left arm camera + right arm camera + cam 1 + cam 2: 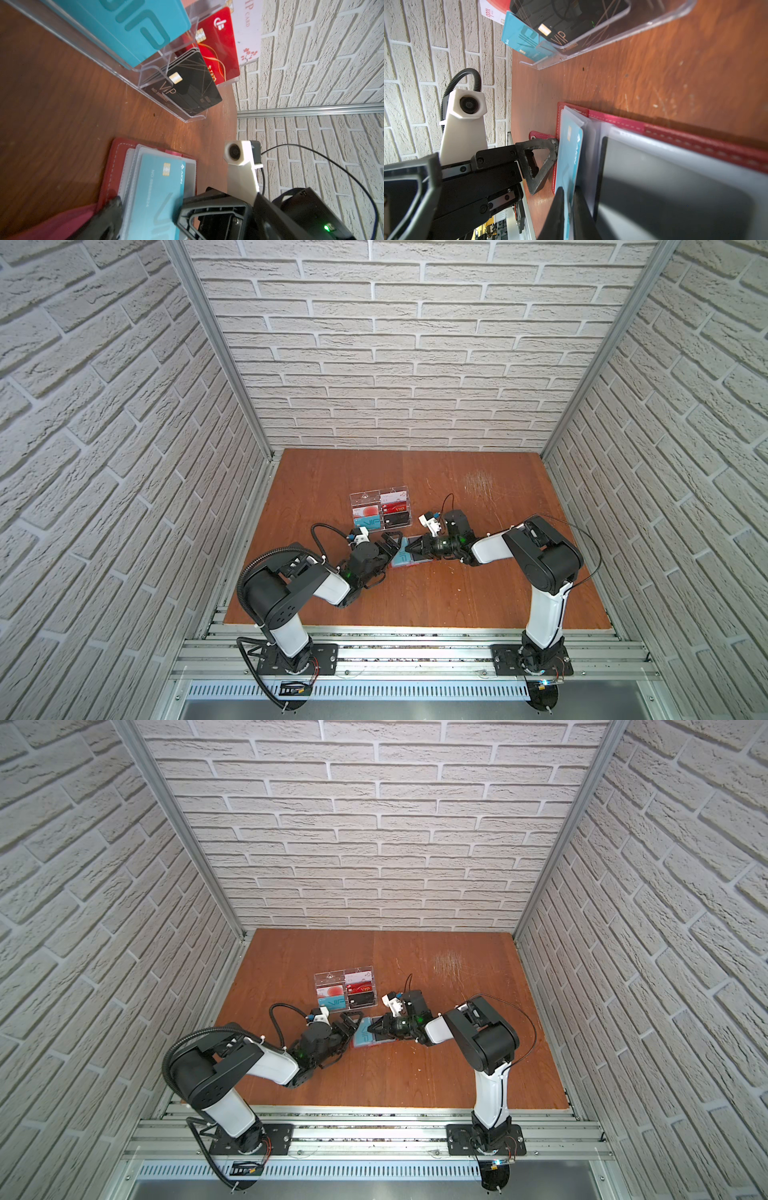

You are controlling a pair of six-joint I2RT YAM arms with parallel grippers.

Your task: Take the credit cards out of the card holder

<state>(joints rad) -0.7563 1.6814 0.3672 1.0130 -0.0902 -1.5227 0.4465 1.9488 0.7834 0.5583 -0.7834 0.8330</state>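
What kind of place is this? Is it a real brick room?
Probably a small robot test booth, not a real room. The left arm and right arm are mounted on metal rails, brick-patterned panels box in a wooden table, and a card holder and clear tray of cards sit on it.

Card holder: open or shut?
Open: card holder lies flat on the table, red cover spread, clear sleeves exposed; right gripper pinches a teal card at them.

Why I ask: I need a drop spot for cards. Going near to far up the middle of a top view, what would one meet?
Metal rail → card holder → acrylic tray → brick back wall.
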